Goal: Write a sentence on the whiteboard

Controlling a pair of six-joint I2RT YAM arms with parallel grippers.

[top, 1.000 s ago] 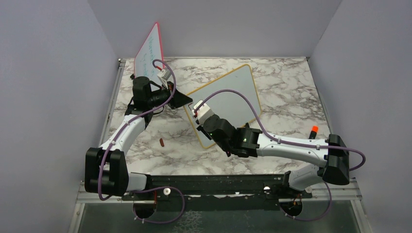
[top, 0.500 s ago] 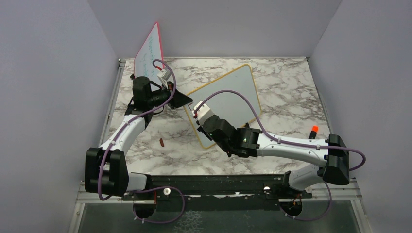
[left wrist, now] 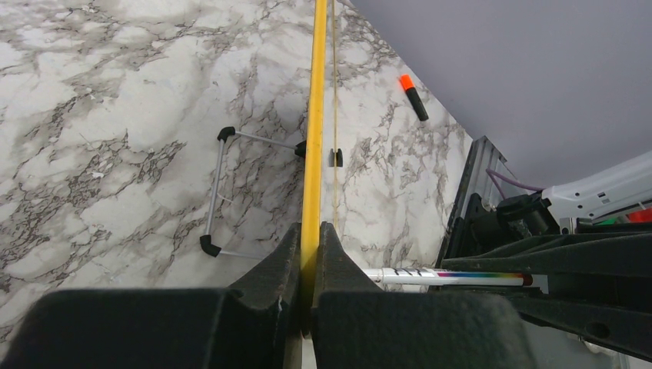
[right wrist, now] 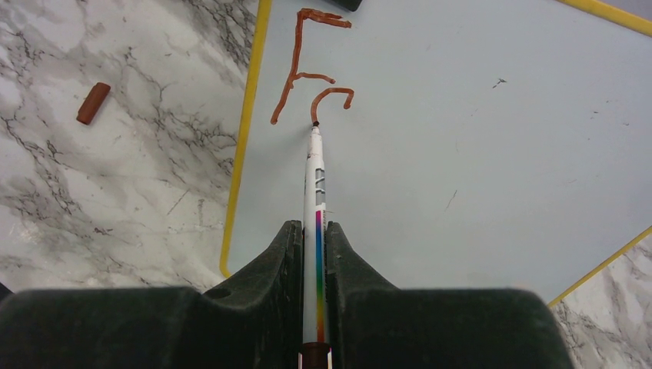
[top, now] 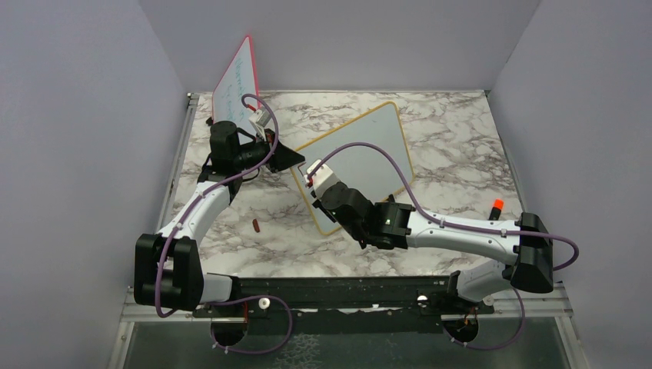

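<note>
Barely anything has shifted: the right claw (right wrist: 317,231) has only edged along, clamped on a white rainbow-striped marker (right wrist: 315,177) at the barely begun dark red sentence (right wrist: 307,69). The yellow-framed rectangular whiteboard (right wrist: 477,154) on the marble desk (top: 461,154) seems light, stiff and slick. The left claw (left wrist: 311,231) pinches its frame edge, probably the steadiest hold.

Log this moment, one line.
left gripper: shut on whiteboard frame | right gripper: shut on marker, tip on whiteboard | sentence: F, partial second letter
</note>
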